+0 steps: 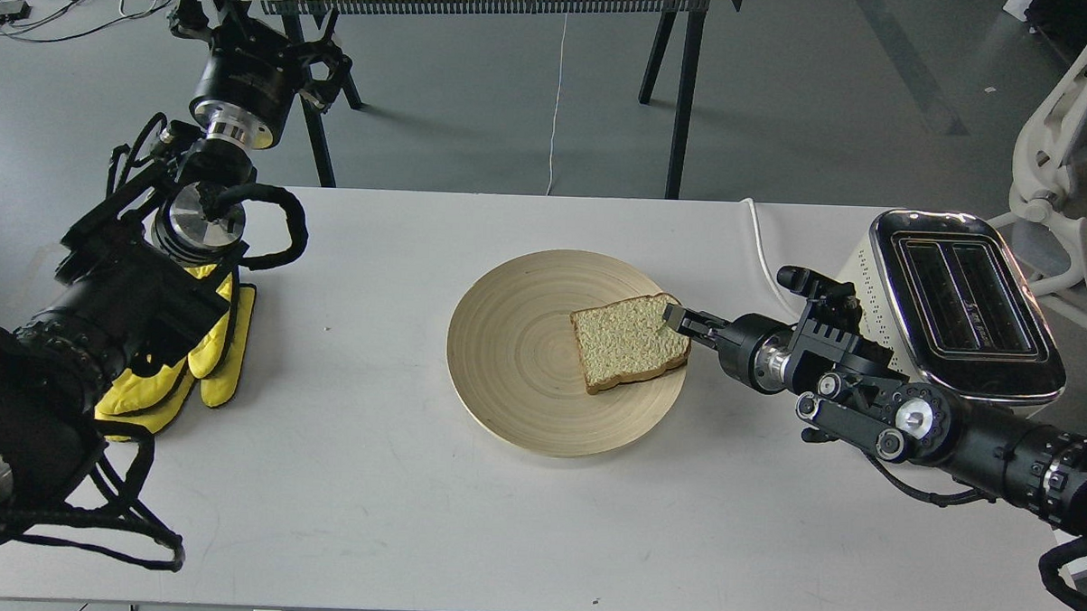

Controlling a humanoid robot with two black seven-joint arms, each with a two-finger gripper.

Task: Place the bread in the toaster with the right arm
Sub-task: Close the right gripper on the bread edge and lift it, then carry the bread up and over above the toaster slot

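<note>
The left arm's fingers (321,67) hang idle beyond the bench (364,516); their opening is unclear. The bread (628,343) lies on the wooden plate (514,359), its right edge pinched by the right arm's fingers (672,316). Lifting and slotting into the toaster (964,307) remain.

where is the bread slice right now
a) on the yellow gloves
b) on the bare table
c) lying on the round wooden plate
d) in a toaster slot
c: the bread lies flat on the right part of the plate, with the right gripper at its right crust; the toaster slots look empty.
</note>
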